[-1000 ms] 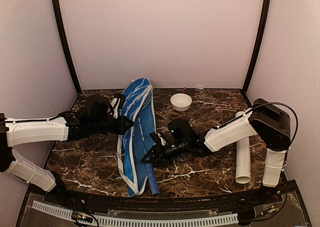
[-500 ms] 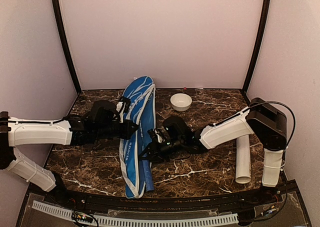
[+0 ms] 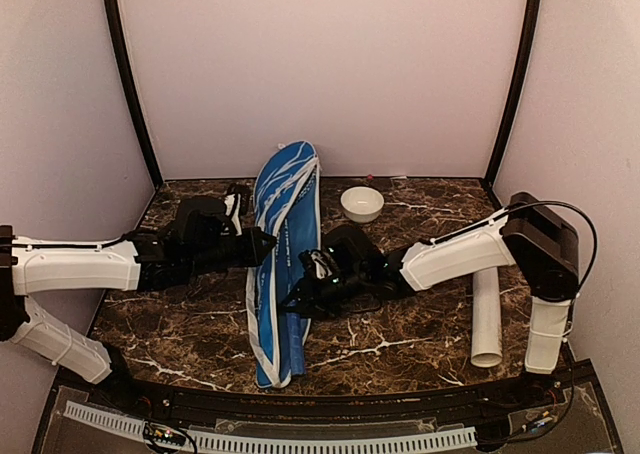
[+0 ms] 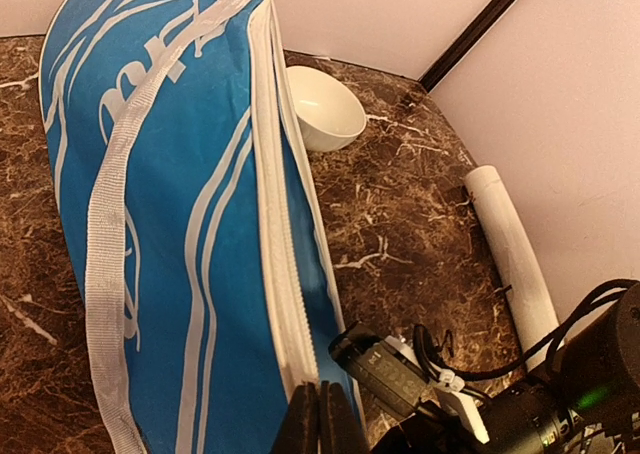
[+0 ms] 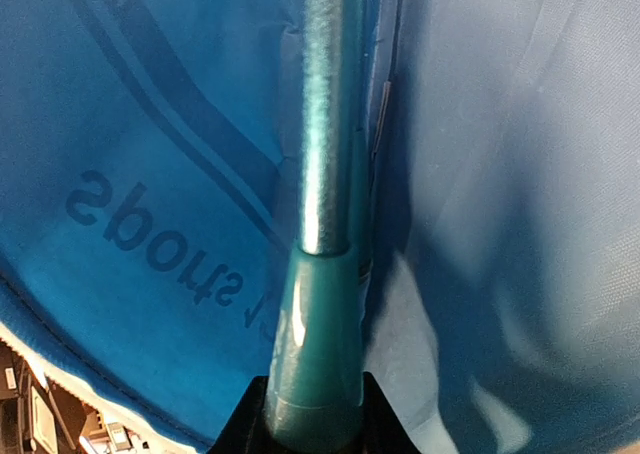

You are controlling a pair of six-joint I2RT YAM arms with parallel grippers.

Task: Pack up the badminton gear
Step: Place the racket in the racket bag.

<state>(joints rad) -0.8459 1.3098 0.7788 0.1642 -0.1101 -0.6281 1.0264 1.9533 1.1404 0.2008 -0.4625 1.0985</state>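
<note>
Sliding deeper into the cover (image 3: 285, 204): one racket (image 5: 322, 174), whose handle stuck out past the cover's lower end a second ago and now sits nearly level with it. The cover itself has straightened and shifted toward the upper centre of the top view.

- Right gripper (image 3: 303, 299): fingers clamped on the racket's shaft cone, reaching into the open side.
- Left gripper (image 3: 262, 244): fingers pinched on the white-trimmed edge, holding the mouth open.
- Judgement: racket packing is nearly done and closing the cover comes next. Whether a second racket is inside cannot be told.
- Tube (image 3: 487, 314): lying at lower right of the table (image 3: 400, 344), well apart and untouched.
- Bowl (image 3: 361, 203): upper centre, just beside the cover, so it may be nudged.
- Shuttlecocks: none in view.
</note>
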